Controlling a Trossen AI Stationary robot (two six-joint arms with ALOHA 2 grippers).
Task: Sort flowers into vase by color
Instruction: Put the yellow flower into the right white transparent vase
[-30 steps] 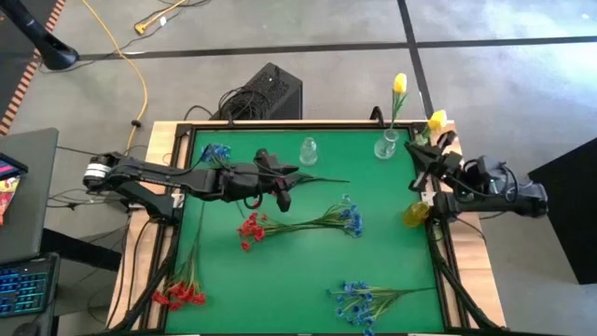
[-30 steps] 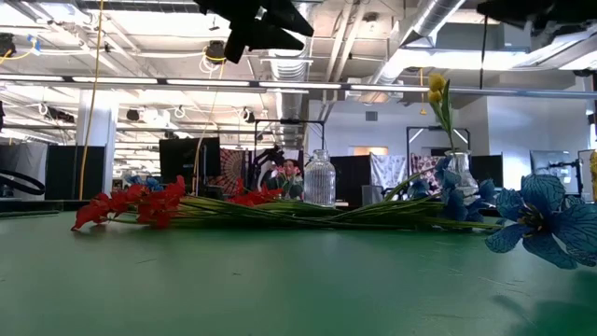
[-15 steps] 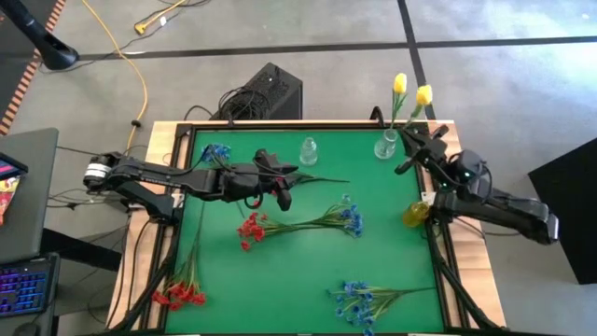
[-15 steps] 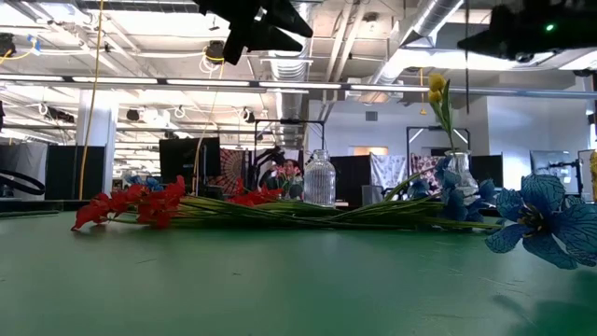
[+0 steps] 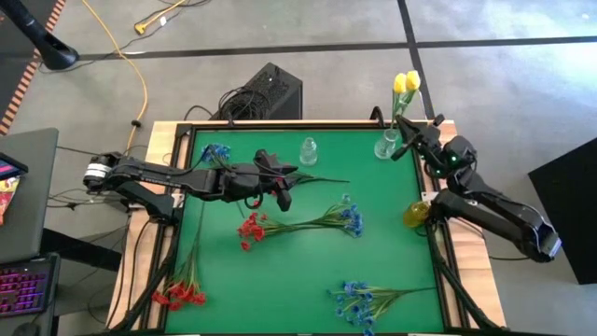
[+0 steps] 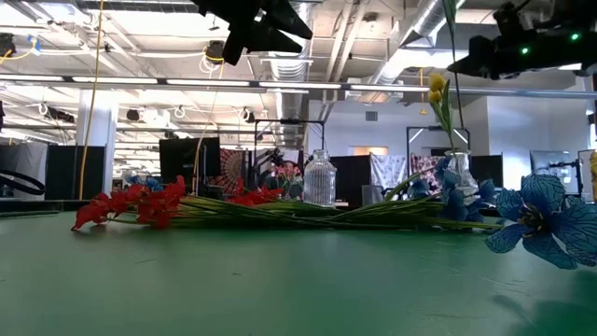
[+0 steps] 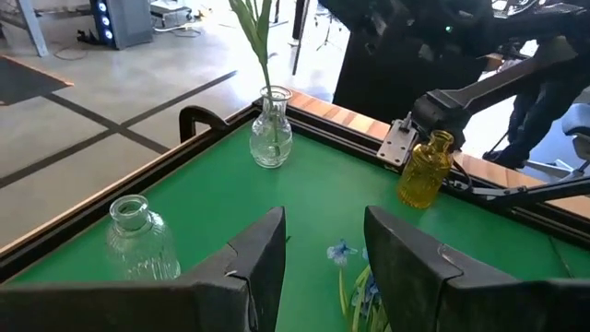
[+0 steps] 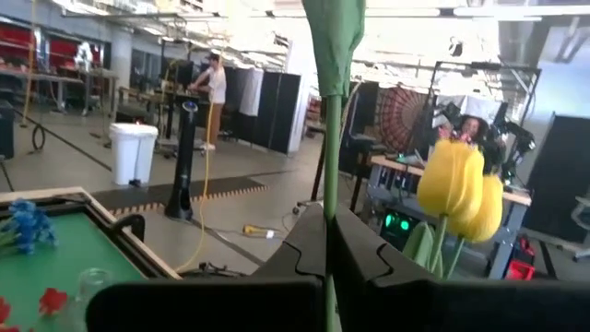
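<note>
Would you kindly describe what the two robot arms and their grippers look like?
Both arms are dark, jointed links. The left arm has a white band near its base; its gripper has two broad, dark, blocky fingers. The right arm shows a small green light near the wrist; the right gripper has matching dark angular fingers.

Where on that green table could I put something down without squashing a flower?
The bare green mat lies between the red spray at the near left edge and the blue spray near right. It is crowded mid-table, where the red and blue sprays lie under the left gripper.
</note>
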